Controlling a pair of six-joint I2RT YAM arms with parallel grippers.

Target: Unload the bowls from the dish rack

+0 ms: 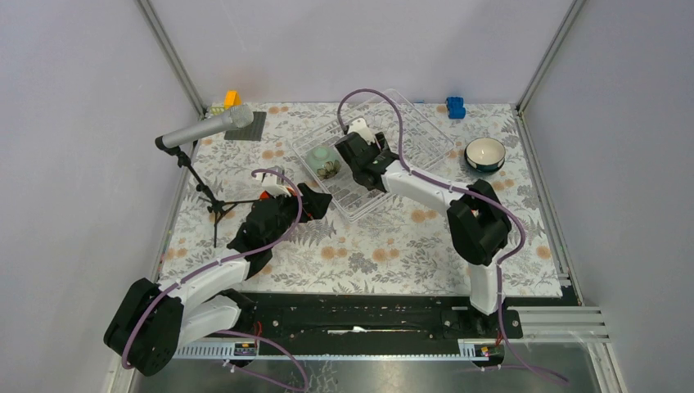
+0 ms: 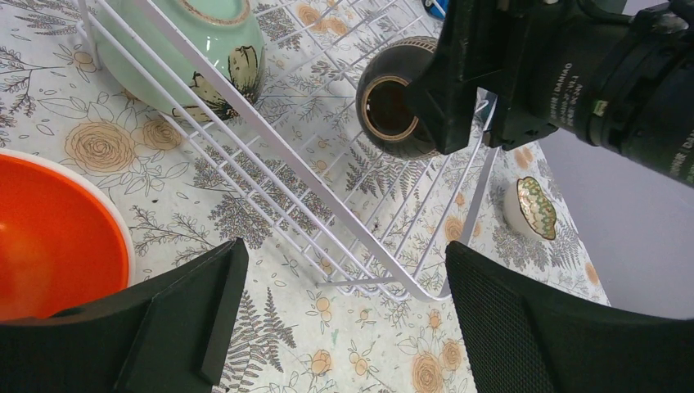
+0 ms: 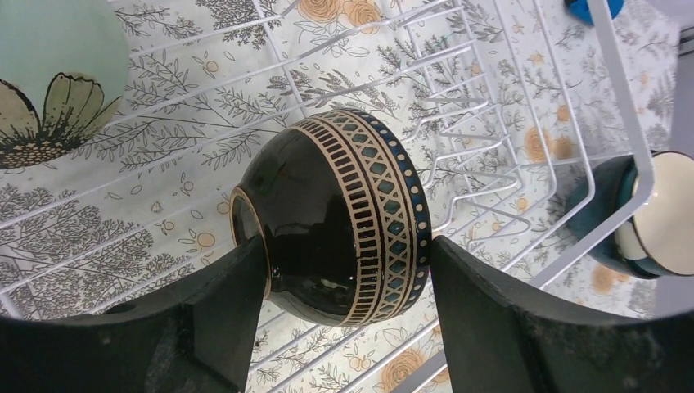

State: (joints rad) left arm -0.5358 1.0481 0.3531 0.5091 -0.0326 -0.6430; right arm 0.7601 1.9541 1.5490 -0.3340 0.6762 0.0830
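Note:
The dish rack [image 1: 413, 135] is a clear wire tray at the back middle of the table. My right gripper [image 1: 362, 154] is inside it, shut on the dark brown patterned bowl [image 3: 344, 221]. The bowl lies on its side between both fingers [image 3: 229, 303] and also shows in the left wrist view [image 2: 393, 106]. A pale green bowl [image 1: 323, 160] stands in the rack's left end [image 2: 196, 49]. My left gripper [image 2: 344, 319] is open and empty over the table just outside the rack's near corner [image 2: 409, 286]. An orange bowl [image 2: 49, 237] sits beside its left finger. A teal-blue bowl [image 1: 484, 153] stands on the table right of the rack.
A microphone on a stand [image 1: 205, 129] leans over the left side. Yellow and orange blocks [image 1: 229, 100] and a dark mat [image 1: 250, 127] sit at the back left, and a blue block [image 1: 456, 106] at the back right. A small white patterned dish [image 2: 530, 209] lies beyond the rack.

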